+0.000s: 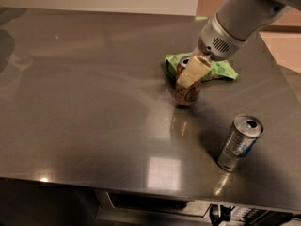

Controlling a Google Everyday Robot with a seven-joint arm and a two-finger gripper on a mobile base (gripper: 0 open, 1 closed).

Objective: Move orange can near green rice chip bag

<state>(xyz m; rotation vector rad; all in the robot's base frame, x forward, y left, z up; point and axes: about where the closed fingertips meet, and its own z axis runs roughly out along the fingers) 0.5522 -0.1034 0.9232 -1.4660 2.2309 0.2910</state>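
Note:
The orange can (188, 94) stands upright on the steel table, orange-brown with a silver top and a dark curved mark. My gripper (190, 74) comes down from the upper right and is shut on the can's upper part; one cream finger (192, 72) covers its front. The green rice chip bag (220, 69) lies flat right behind the can, partly hidden by the can and my arm. The can's base sits just in front of the bag's left end.
A silver-and-blue can (240, 142) stands upright at the front right, near the table's front edge (141, 185). The table's right edge runs to the right of the bag. A white wall lies beyond the far edge.

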